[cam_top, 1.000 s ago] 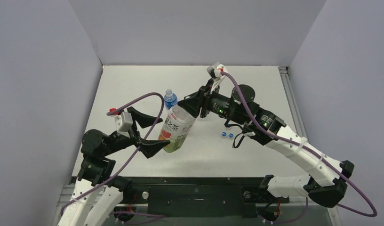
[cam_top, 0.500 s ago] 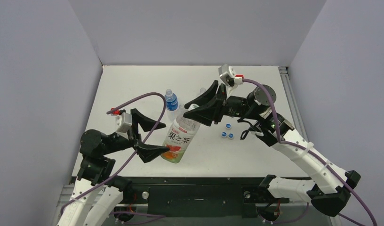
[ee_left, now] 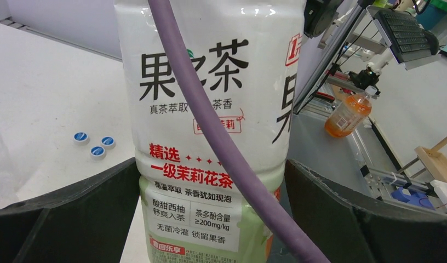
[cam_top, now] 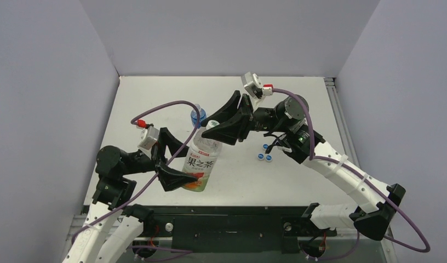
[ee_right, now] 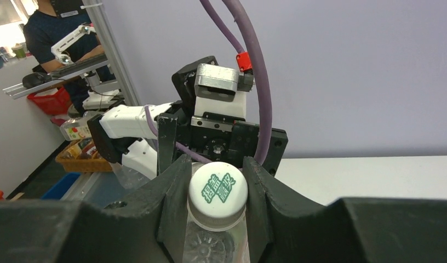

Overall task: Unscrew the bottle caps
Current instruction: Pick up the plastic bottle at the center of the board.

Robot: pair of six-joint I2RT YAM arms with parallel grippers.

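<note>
The wide bottle (cam_top: 201,160) with the orange-and-green label is held tilted above the table. My left gripper (cam_top: 186,163) is open at its lower body, one black jaw on each side (ee_left: 210,219). My right gripper (cam_top: 215,125) is shut on its white cap (ee_right: 217,189), with both jaws pressed against the cap's sides. Three loose blue caps (cam_top: 265,154) lie on the table right of the bottle and also show in the left wrist view (ee_left: 95,143). The blue-labelled bottle (cam_top: 198,115) stands upright behind the held bottle. The plain bottles are hidden behind the right gripper.
The table (cam_top: 322,104) is white, with grey walls at the left, back and right. The left arm's purple cable (ee_left: 227,148) crosses in front of the held bottle. A metal rail (cam_top: 333,98) runs along the table's right edge.
Half a second ago the right gripper's jaws were already shut on the white cap, as they are now. The held bottle has shifted a little left and nearer.
</note>
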